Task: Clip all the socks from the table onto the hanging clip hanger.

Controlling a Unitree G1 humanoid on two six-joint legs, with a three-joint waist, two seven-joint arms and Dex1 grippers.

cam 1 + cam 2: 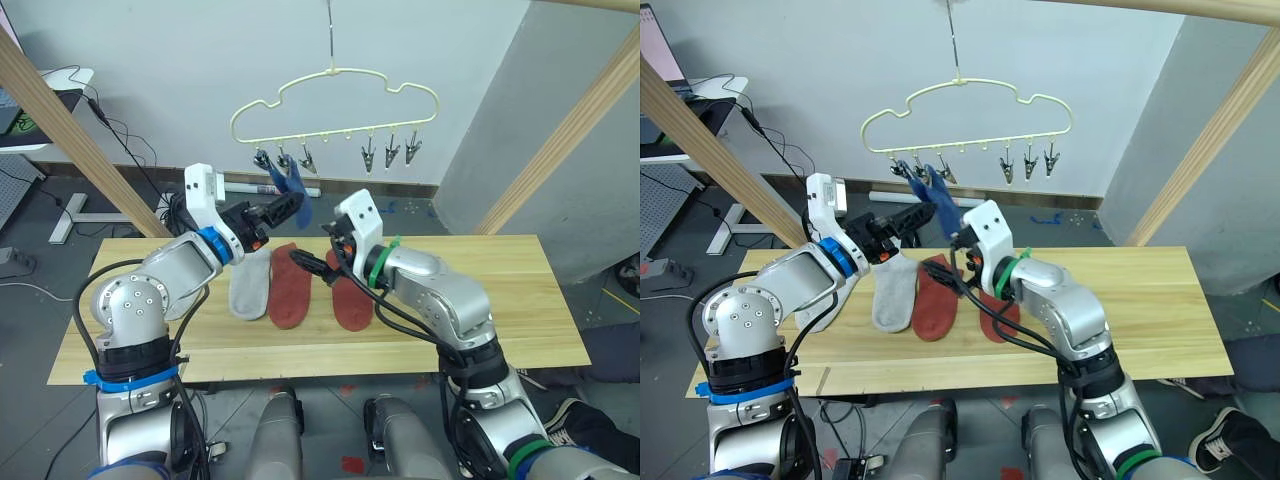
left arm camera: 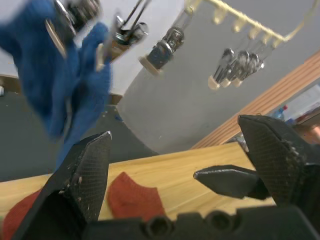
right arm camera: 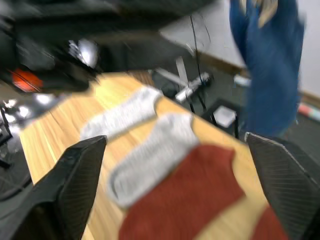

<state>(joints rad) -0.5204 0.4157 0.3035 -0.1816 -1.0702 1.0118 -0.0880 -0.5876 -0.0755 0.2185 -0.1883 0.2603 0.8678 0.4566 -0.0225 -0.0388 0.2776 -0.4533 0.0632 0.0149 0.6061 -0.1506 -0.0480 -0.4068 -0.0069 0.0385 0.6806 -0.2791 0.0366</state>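
Two blue fabric socks are clipped on the pale-yellow wire hanger. The left gripper and right gripper are held apart, empty.

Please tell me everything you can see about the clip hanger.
The clip hanger is thin pale-yellow wire bent into a cloud outline, hanging by its top hook above the table's far edge. A row of small grey metal clips hangs from its straight bottom bar. The leftmost clips hold blue socks; the others hang empty. Neither gripper touches it.
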